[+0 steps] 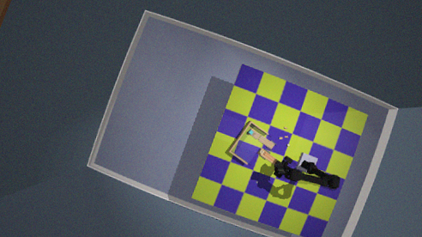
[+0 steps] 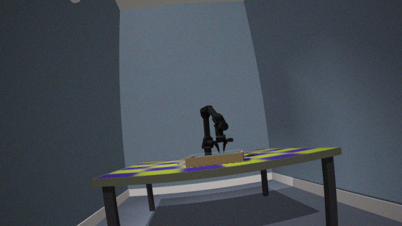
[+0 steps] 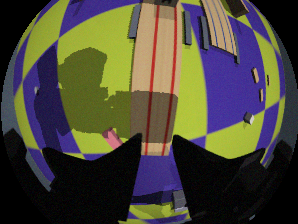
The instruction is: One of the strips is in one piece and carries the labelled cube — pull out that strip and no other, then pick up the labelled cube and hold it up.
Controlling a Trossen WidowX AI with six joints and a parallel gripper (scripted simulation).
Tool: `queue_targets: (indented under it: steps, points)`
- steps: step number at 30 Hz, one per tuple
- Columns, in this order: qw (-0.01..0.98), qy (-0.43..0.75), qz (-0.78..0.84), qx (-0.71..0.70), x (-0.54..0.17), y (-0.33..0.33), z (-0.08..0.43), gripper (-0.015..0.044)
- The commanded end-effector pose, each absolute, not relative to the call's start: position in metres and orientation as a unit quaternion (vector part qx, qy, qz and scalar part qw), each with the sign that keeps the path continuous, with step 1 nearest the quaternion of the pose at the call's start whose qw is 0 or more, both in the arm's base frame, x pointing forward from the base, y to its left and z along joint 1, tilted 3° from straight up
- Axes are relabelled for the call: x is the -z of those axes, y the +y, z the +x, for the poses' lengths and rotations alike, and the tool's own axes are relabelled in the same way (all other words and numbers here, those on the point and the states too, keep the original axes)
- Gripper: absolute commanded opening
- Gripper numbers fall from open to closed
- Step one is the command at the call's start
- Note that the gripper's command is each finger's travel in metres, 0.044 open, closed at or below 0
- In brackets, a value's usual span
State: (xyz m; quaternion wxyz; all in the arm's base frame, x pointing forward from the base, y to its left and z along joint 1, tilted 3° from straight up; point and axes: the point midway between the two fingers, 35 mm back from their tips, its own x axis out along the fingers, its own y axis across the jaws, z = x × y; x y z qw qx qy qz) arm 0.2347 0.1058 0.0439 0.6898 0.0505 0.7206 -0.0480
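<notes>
The strip with two red lines [image 3: 154, 65] [image 1: 269, 157] lies flat, its near end by my fingers in the wrist view. My gripper [image 3: 157, 135] [image 2: 222, 152] is part open and empty, with a fingertip on either side of that end in the wrist view. The height of the tips over it is hard to tell. The strip with blue lines [image 3: 218, 30] [image 1: 266, 140] lies beside it; a cyan cube [image 1: 250, 132] sits at its far end. Something dark [image 3: 169, 2] shows at the red-lined strip's far end, cut off by the frame. No label is readable.
A wooden frame [image 1: 240, 138] [image 2: 215, 159] stands around the strips' far ends. Grey rails [image 3: 187, 27] [image 3: 204, 32] flank the strips. A pink block [image 3: 112, 138], a whitish cube [image 3: 249, 118] and small wooden pieces [image 3: 255, 75] lie nearby. A pale square plate [image 1: 308, 159] is beside the arm.
</notes>
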Motion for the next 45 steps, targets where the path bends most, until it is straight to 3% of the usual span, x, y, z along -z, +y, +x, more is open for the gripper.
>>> queue_targets:
  steps: [1,9,45]
  points:
    - [0.691,0.72,0.05,0.045,-0.045,0.104,0.25,0.0236]
    - [0.692,0.719,0.05,0.045,-0.047,0.099,0.277,0.044]
    - [0.695,0.716,0.049,0.045,-0.059,0.081,0.398,0.044]
